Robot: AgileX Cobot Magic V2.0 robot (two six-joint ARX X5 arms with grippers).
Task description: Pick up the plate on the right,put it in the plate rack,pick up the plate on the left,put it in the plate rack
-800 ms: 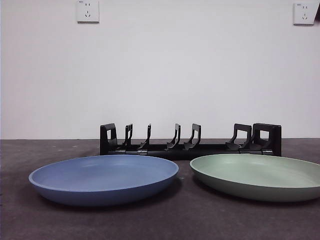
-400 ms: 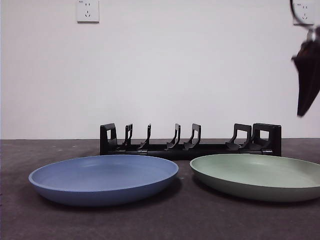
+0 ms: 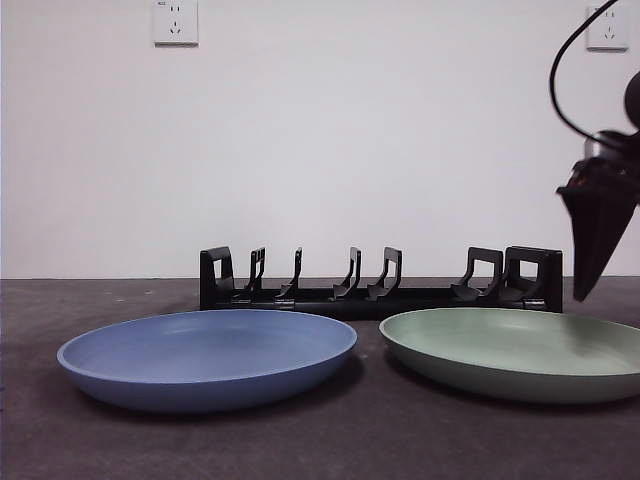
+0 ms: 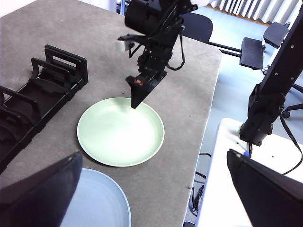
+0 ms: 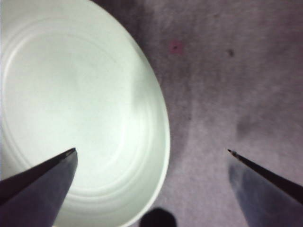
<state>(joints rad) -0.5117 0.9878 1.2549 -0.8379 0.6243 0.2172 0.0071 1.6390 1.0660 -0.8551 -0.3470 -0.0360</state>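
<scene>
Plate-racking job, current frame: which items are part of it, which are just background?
Part of the job:
green plate, on the right, flat on the table
blue plate, on the left, flat on the table
plate rack, behind both plates, nothing in it
right hand, open over the green plate's rim
left hand, open, waiting

Background:
wall sockets
office chairs

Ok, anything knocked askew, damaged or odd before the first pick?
Nothing stands out. The green plate and blue plate lie flat, the plate rack stands upright, and the right claw hangs open above the green plate's rim.

Black tapered claw; looping cable
</scene>
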